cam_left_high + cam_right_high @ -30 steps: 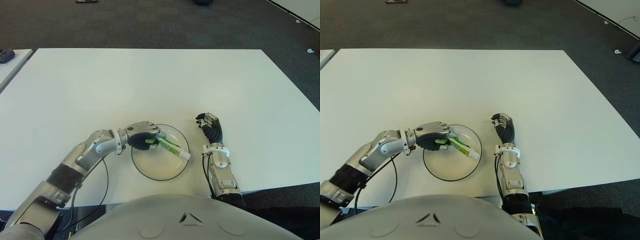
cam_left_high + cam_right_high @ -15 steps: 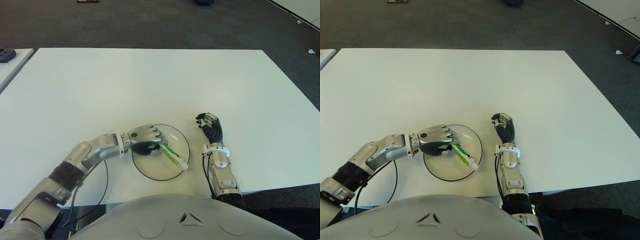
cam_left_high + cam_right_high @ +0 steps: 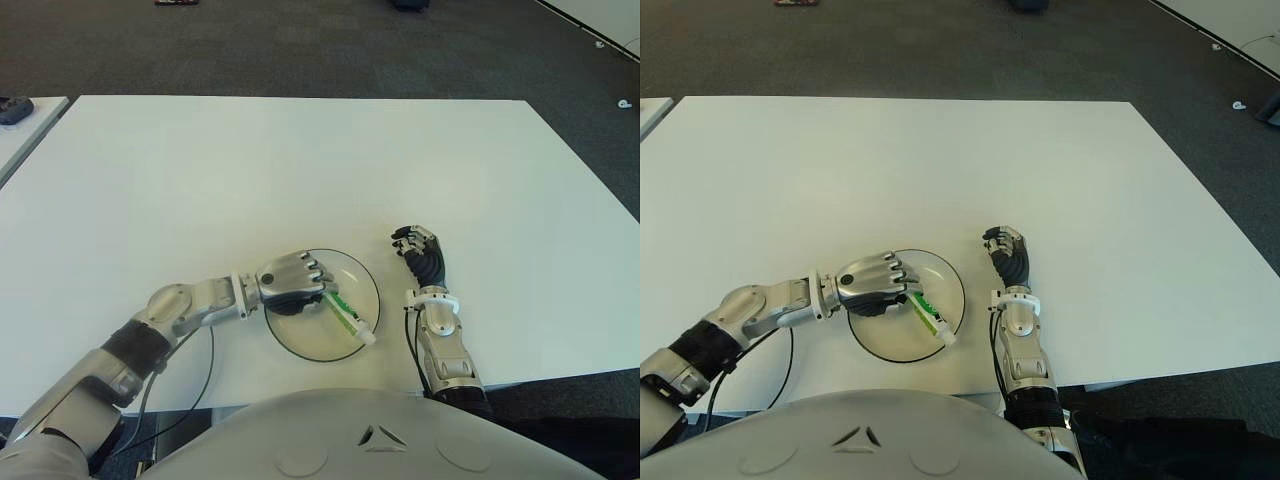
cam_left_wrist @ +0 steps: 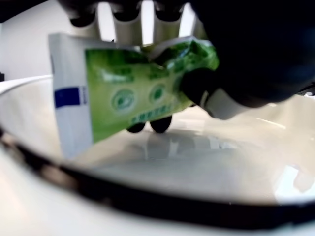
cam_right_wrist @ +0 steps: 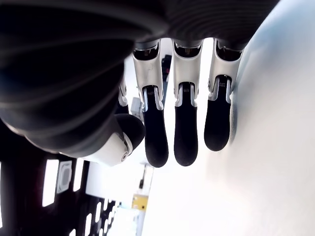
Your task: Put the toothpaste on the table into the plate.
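Left wrist view: left hand (image 3: 292, 283) pinches green toothpaste (image 4: 133, 93) over the plate (image 3: 300, 335), print unreadable. Right hand (image 3: 420, 252) near plate's right, fingers loosely curled, holding nothing.

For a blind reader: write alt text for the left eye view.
The left hand holds a green toothpaste tube over a round black-rimmed plate on a white table. The right hand shows right of the plate.

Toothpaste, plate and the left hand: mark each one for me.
toothpaste (image 3: 347, 312), left eye view, on the green tube body.
plate (image 3: 368, 280), left eye view, on the dark rim at its right.
left hand (image 3: 291, 281), left eye view, on the knuckles, gripping the tube.
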Controlling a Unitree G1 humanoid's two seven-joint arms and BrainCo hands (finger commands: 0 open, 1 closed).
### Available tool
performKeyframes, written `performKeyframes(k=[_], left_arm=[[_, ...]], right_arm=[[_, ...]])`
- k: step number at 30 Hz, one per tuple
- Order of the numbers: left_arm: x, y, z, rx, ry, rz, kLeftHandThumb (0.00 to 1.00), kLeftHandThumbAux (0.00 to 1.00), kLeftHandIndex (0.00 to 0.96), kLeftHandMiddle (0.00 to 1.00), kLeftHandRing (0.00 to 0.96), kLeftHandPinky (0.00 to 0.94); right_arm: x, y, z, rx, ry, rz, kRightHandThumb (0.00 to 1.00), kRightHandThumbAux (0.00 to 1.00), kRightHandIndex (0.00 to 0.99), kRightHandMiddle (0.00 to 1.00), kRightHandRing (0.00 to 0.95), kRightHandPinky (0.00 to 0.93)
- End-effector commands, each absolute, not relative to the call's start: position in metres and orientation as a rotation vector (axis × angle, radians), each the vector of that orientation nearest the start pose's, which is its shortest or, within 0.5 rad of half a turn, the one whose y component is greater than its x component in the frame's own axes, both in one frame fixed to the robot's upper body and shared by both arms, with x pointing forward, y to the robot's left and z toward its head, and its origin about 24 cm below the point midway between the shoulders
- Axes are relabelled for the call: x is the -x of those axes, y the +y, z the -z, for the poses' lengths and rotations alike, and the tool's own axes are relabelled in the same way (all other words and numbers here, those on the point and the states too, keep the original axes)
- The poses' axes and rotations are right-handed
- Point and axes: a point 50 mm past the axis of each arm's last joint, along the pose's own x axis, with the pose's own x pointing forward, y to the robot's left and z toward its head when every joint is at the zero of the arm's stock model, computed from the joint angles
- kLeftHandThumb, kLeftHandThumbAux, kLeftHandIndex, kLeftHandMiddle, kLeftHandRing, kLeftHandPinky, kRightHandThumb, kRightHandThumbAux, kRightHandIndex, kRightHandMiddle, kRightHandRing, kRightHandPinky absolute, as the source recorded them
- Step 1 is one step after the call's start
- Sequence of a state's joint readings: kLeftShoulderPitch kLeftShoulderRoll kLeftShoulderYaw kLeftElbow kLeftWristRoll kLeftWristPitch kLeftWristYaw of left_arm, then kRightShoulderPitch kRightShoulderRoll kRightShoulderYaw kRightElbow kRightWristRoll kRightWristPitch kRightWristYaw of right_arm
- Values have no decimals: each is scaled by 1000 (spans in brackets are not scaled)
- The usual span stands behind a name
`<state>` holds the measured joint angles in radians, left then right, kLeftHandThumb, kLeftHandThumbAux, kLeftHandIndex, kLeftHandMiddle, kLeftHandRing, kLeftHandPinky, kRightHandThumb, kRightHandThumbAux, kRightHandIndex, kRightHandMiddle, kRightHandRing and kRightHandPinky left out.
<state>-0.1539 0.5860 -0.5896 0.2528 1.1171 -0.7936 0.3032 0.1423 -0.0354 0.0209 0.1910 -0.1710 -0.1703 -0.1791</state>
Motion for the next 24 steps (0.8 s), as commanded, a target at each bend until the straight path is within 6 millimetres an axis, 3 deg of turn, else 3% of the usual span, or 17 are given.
performKeyframes(k=[1, 6, 9, 24], left_arm=[[-207, 114, -5, -1363, -806, 1119, 424, 781, 199, 263, 246, 260], [-207, 114, -6, -1412, -840, 1172, 225, 800, 48, 64, 64, 78], [-207, 115, -6, -1444, -839, 1195, 160, 788, 15, 21, 21, 32], [-207, 117, -11, -1357, -782, 1135, 94, 736, 0, 0, 0, 0]], right_arm=[[-215, -166, 18, 217, 150, 143, 713, 731, 423, 475, 473, 484], [-215, -166, 18, 217, 155, 147, 713, 731, 423, 473, 470, 484], [-215, -166, 18, 220, 156, 150, 713, 731, 423, 475, 471, 486], [-215, -166, 18, 226, 157, 144, 713, 731, 423, 477, 476, 487]])
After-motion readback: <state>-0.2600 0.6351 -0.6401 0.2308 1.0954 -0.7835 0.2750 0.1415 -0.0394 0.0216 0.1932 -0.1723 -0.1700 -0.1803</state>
